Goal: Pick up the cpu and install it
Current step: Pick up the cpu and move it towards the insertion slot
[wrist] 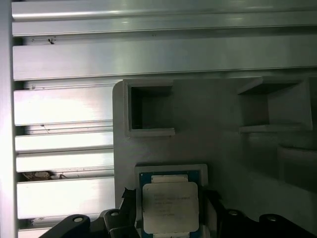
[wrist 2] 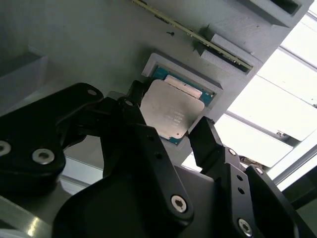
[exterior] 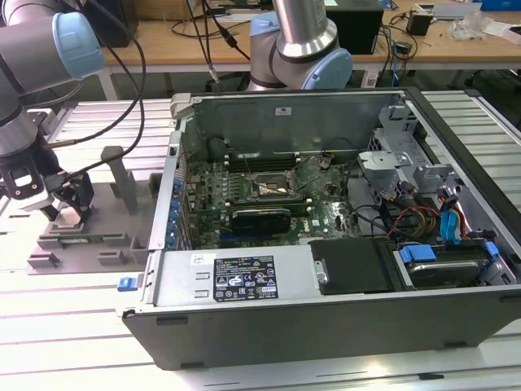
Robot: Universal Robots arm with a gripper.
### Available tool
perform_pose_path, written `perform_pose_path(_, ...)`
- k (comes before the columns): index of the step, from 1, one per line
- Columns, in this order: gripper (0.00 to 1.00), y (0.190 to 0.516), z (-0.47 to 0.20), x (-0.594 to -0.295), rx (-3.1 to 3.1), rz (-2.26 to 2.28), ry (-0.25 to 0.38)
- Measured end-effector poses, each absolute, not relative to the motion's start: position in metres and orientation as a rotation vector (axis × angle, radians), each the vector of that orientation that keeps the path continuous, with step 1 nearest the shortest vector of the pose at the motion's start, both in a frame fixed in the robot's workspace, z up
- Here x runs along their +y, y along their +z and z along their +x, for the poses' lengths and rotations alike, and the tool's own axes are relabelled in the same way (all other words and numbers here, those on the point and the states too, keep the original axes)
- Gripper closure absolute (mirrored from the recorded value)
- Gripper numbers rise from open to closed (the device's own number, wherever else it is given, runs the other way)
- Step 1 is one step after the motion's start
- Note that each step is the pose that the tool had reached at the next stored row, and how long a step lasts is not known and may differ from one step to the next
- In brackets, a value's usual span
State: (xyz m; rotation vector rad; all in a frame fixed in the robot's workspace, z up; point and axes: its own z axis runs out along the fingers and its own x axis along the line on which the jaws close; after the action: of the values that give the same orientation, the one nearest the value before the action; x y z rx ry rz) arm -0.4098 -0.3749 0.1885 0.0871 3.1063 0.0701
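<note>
Looking from the gripper point(wrist 2: 169, 115) outward, its two black fingers point(wrist 2: 210, 144) are spread and stand one on each side of the cpu point(wrist: 171, 207). I see a thin gap between each tip and the chip, so I judge that nothing is pinched yet. The cpu lies flat directly between the fingertips, silver lid up, seated in a shallow square recess of a grey holder point(wrist: 223, 139).

Here is the first danger: the recess wall is very close outside the chip. If the tips come down a little off centre, they may land on this wall or close on one corner only, and then the chip can tilt and jam in its pocket. The edge is thin and the lid is smooth, so a weak or skew grip may let it slip during lifting.

Just beyond the fingertips a thin board, it seems a memory module point(wrist 2: 198, 37), stands on edge in a slot of the same holder; a wide swing could knock it.

Far from the gripper, across the slotted aluminium table point(wrist: 64, 104), the open computer case point(exterior: 326, 326) holds the motherboard socket point(exterior: 273, 189). Its wall and the cables inside can catch the arm, and a chip set down turned or tilted may, I think, damage the socket contacts
</note>
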Motion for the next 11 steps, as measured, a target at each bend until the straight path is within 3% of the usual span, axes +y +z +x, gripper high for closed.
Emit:
perform_pose_path(4, 0.37, 0.1882, -0.4098, -0.3749, 3.106, 0.087, 0.070)
perform_pose_path(6, 0.45, 0.1881, -0.4098, -0.3749, 3.106, 0.087, 0.070)
perform_pose_path(11, 0.45, 0.1942, -0.4098, -0.3749, 3.106, 0.086, 0.070)
